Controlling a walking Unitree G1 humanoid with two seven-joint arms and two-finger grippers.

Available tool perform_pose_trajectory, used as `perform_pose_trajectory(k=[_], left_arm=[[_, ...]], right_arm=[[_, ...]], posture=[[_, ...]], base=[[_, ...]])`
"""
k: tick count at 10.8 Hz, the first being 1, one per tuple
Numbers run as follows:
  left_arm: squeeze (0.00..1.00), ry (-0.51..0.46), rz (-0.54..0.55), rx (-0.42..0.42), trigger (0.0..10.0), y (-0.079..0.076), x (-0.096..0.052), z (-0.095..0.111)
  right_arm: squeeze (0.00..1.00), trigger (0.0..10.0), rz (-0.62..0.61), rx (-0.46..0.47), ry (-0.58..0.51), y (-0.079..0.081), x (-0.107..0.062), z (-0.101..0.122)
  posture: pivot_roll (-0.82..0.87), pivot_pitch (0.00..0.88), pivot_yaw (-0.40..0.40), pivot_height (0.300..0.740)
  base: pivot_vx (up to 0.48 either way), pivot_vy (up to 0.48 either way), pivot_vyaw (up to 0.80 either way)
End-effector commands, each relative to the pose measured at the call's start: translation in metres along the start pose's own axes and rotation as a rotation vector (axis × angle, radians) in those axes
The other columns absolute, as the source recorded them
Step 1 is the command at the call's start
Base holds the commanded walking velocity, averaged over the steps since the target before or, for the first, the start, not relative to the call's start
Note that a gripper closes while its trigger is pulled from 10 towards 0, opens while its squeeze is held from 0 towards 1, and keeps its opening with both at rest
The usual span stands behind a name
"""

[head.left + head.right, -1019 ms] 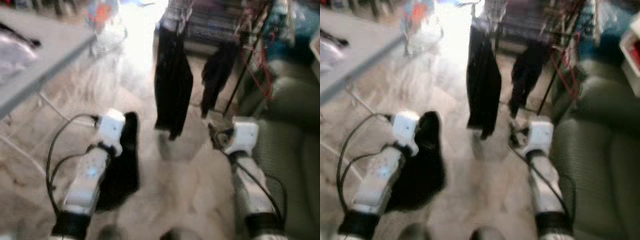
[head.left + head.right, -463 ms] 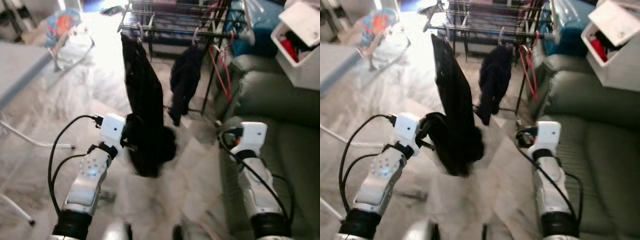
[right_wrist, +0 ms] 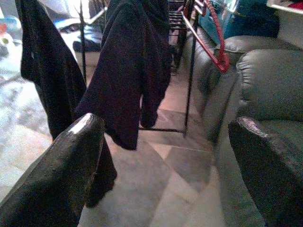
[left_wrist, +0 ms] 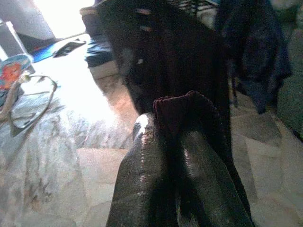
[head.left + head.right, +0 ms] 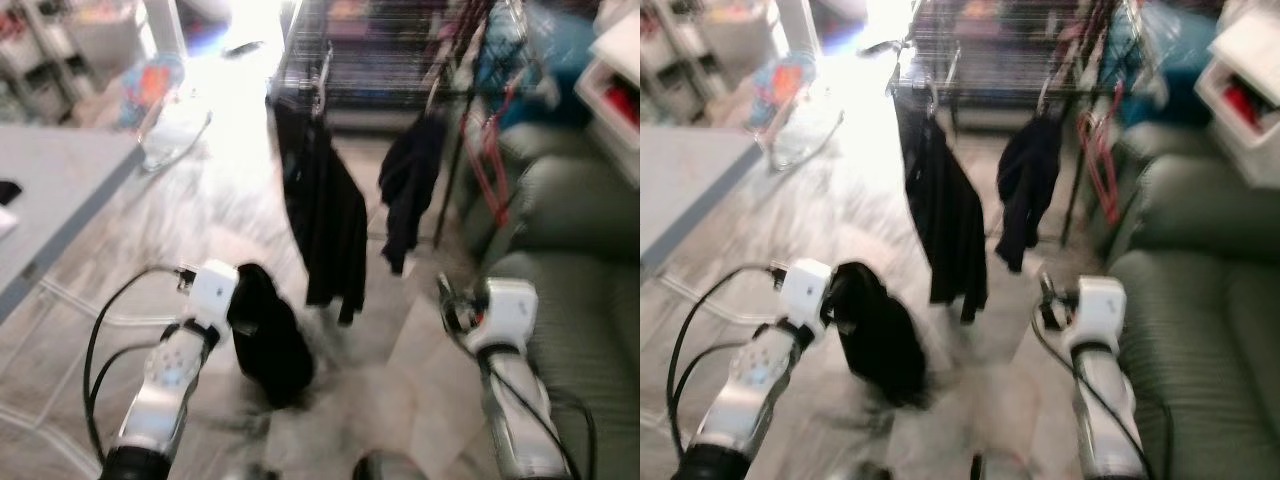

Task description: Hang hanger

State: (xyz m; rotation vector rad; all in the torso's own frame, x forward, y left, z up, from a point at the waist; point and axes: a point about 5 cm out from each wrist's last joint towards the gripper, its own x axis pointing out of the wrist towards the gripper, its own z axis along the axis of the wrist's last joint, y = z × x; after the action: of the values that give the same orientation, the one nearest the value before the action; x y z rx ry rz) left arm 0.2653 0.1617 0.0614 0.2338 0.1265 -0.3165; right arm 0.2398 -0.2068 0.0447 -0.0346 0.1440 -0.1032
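Observation:
My left gripper [image 4: 168,125] is shut on a dark garment [image 5: 272,345] that hangs in a bundle from it at my lower left, above the floor; no hanger can be made out in it. Ahead stands a metal drying rack [image 5: 400,60]. A long black garment [image 5: 325,215] and a shorter dark one [image 5: 405,195] hang from its front rail. A red hanger [image 3: 210,35] hangs at the rack's right end. My right gripper [image 3: 165,127] is open and holds nothing, low at my right beside the sofa. The head views are blurred.
A green sofa [image 5: 580,230] runs along the right, with a white box [image 5: 615,70] behind it. A grey table [image 5: 50,200] juts in from the left. A colourful baby bouncer [image 5: 160,90] sits on the pale tiled floor [image 5: 230,200] at the far left.
The whole picture has shifted and blurred, so the camera has moved. The held garment now hangs left of the rack's long black garment instead of overlapping it. Both grippers keep their state.

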Motion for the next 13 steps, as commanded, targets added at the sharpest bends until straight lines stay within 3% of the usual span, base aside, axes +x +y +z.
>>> perform_pose_trajectory(k=[1, 6, 10, 13], left_arm=[[0.0, -0.008, 0.051, 0.026, 10.0, 0.009, -0.004, 0.0], [0.0, -0.041, 0.128, -0.004, 10.0, 0.007, -0.012, 0.0], [0.0, -0.065, 0.066, -0.005, 10.0, 0.007, -0.002, 0.007], [0.0, -0.08, 0.043, -0.024, 10.0, 0.003, 0.009, 0.011]], right_arm=[[0.0, 10.0, 0.031, -0.018, -0.044, 0.005, 0.001, 0.01], [0.0, 10.0, 0.075, -0.068, -0.028, -0.001, 0.014, 0.017], [0.0, 10.0, 0.137, -0.059, -0.072, 0.02, 0.018, 0.026], [0.0, 10.0, 0.12, -0.075, -0.129, 0.013, 0.031, 0.044]], posture=[[-0.09, 0.0, -0.011, 0.74], [-0.05, 0.0, -0.115, 0.74], [-0.09, 0.0, -0.07, 0.74], [-0.11, 0.0, -0.055, 0.74]], base=[[0.0, 0.0, 0.0], [0.0, 0.0, 0.0], [0.187, 0.0, -0.44], [0.415, 0.09, -0.2]])
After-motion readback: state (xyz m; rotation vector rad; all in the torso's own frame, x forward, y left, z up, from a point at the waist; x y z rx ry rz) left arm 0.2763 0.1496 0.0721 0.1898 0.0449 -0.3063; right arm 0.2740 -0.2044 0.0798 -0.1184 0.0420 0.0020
